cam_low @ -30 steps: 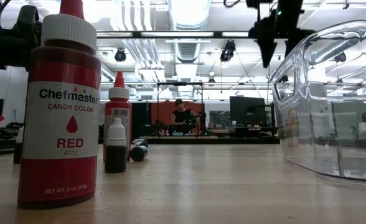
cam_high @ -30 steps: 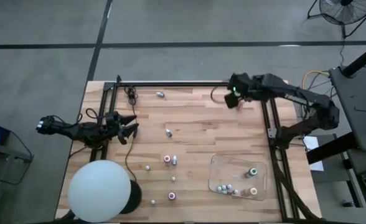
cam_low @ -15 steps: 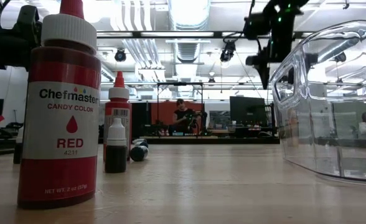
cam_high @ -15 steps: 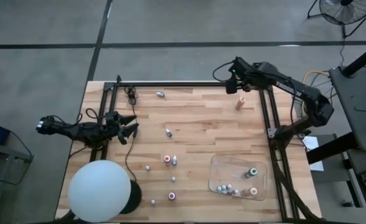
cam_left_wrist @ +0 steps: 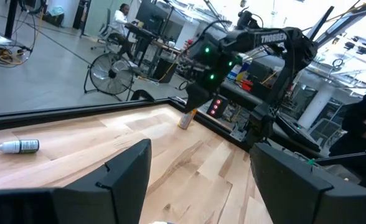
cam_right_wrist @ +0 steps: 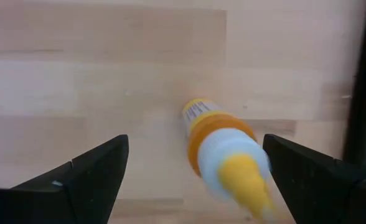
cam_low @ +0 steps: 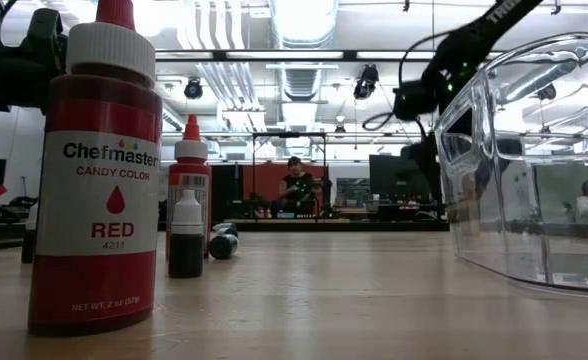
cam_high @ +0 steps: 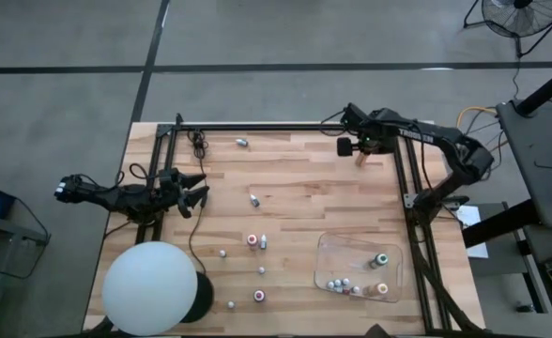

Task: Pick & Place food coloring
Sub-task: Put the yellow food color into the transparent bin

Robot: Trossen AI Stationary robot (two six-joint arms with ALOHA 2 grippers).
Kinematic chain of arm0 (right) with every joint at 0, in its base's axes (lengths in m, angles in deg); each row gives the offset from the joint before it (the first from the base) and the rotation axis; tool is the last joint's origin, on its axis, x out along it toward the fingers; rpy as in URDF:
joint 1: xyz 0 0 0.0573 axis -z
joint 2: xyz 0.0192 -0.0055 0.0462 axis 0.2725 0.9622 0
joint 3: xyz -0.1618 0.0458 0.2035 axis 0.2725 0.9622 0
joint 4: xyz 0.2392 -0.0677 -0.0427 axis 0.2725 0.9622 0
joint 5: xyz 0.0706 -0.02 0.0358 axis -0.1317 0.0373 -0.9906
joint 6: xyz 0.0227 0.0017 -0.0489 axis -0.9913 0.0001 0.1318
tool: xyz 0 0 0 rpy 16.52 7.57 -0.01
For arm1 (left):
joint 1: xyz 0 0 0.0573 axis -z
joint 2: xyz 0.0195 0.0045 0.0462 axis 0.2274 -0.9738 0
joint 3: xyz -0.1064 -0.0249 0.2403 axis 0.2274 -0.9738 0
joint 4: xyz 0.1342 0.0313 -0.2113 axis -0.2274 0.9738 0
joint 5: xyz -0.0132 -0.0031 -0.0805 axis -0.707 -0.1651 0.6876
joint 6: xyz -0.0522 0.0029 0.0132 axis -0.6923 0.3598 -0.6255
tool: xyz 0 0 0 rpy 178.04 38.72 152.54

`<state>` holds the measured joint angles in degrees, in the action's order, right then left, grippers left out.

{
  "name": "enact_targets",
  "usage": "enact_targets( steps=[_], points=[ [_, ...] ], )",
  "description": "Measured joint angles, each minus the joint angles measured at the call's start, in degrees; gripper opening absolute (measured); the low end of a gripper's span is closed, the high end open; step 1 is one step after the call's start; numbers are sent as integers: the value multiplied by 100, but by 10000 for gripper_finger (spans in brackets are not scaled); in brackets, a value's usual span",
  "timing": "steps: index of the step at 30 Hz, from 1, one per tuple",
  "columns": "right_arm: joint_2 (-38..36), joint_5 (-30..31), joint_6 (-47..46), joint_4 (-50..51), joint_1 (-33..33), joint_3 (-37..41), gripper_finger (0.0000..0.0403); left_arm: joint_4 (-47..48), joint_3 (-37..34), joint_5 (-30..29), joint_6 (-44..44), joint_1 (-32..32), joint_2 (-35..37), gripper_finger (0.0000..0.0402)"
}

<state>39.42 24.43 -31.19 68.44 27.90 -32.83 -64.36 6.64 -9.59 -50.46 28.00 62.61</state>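
Hovering at the table's (cam_high: 304, 188) far right corner: right gripper (cam_high: 359, 150), fingers spread wide, gripping nothing, orange bottle with yellow cap (cam_right_wrist: 223, 155) standing just below between them. Waiting at left edge: left gripper (cam_high: 193, 191), parted, empty. Lying scattered mid-table: small bottles (cam_high: 254, 240); more sitting inside clear tray (cam_high: 328, 246) near right front. Crowding front-left corner: big white ball (cam_high: 150, 286). Flanking both sides: black frame rails (cam_high: 409, 188).

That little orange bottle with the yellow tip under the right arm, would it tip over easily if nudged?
Probably. The orange bottle stands upright on a narrow base and looks tall for its width, so a nudge could topple it. Its round body would likely roll afterwards. The open right end effector straddles it.
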Motion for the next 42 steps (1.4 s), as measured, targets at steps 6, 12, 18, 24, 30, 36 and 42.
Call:
enact_targets(
  steps=[6,12,18,24,30,36,42],
  points=[
    [41,-2,-55,-523,72,422,364,0,0,-1,-1,1,0,245],
    [40,21,32,-725,99,497,364,0,-1,0,0,0,1,245],
    [40,166,80,-729,123,387,363,0,1,1,1,1,2,245],
    [38,165,73,-721,150,388,328,0,1,0,-1,0,0,245],
    [38,163,76,-670,150,438,283,0,-1,1,0,2,0,245],
    [35,154,56,-657,156,467,244,0,0,1,-1,2,2,245],
    [35,174,54,-655,156,470,192,0,-1,-1,1,-1,0,245]
  ],
)
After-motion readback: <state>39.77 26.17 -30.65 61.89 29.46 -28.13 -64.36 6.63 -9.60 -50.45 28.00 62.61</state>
